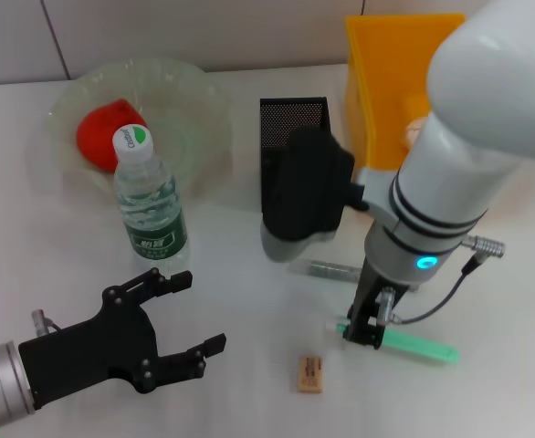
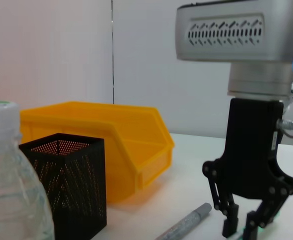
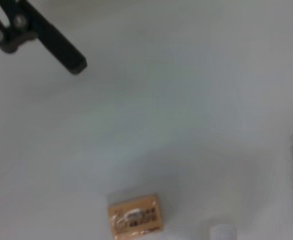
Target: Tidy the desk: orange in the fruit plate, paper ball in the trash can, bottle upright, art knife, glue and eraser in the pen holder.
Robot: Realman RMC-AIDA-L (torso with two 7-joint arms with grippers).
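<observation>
Low at the frame's left, my left end effector (image 1: 172, 319) hangs wide open and empty over the bench (image 1: 249, 383). Above it the bottle (image 1: 149, 205) stands up. Right of middle, my right end effector (image 1: 363, 330) has its fingers down around the green art knife (image 1: 414, 347). It is thin, stiff, light; hold its middle. The eraser (image 1: 310, 373) lies near.

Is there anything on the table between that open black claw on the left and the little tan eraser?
No. In the head view, only bare white table lies between the left gripper and the eraser.
</observation>
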